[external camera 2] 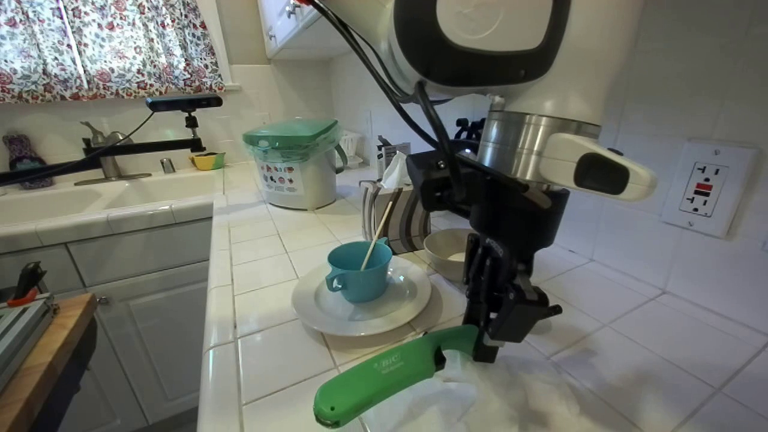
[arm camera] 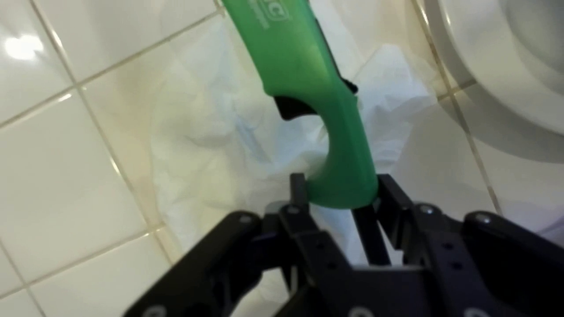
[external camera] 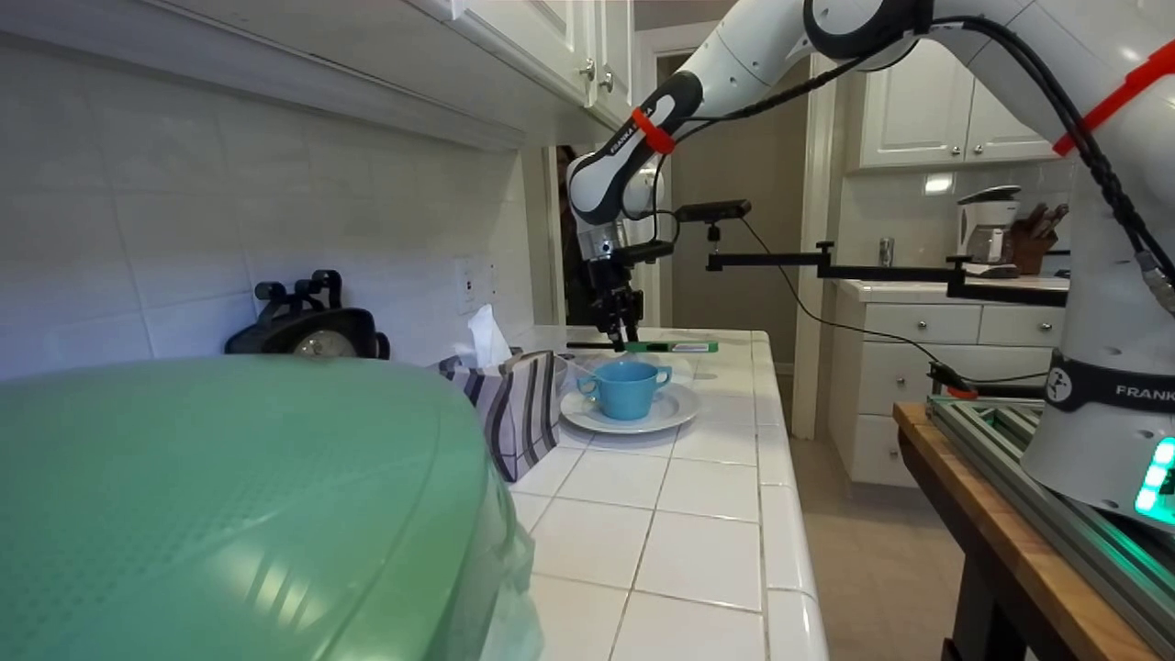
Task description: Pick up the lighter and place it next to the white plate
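Two black fingers (arm camera: 394, 198) pinch the green plastic lighter (external camera 2: 390, 373). The round white plate (external camera 2: 360, 323) lies near the rounded edge of the white-tiled counter (external camera 2: 282, 355).

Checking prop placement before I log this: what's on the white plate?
A cup stands on the plate, with a thin stick leaning inside it. The part of the plate beneath the cup is covered and cannot be seen.
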Available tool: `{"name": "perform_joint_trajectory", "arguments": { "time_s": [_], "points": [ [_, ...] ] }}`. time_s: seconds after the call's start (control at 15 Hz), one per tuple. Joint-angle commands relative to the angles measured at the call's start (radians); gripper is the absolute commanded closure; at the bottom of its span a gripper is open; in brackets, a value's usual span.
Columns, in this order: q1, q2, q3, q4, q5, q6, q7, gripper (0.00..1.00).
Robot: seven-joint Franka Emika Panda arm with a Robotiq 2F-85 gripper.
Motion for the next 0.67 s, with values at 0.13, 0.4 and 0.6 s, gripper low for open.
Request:
{"name": "perform_joint_trajectory", "arguments": {
  "time_s": [0.13, 0.4, 0.6],
  "points": [
    [0.020, -0.014, -0.006, -0.025, 0.046, -0.024, 0.039, 0.83],
    [0.033, -0.006, -0.003, -0.029, 0.066, -0.028, 0.051, 0.83],
    [0.041, 0.002, -0.002, -0.029, 0.081, -0.025, 0.068, 0.83]
  ]
}}
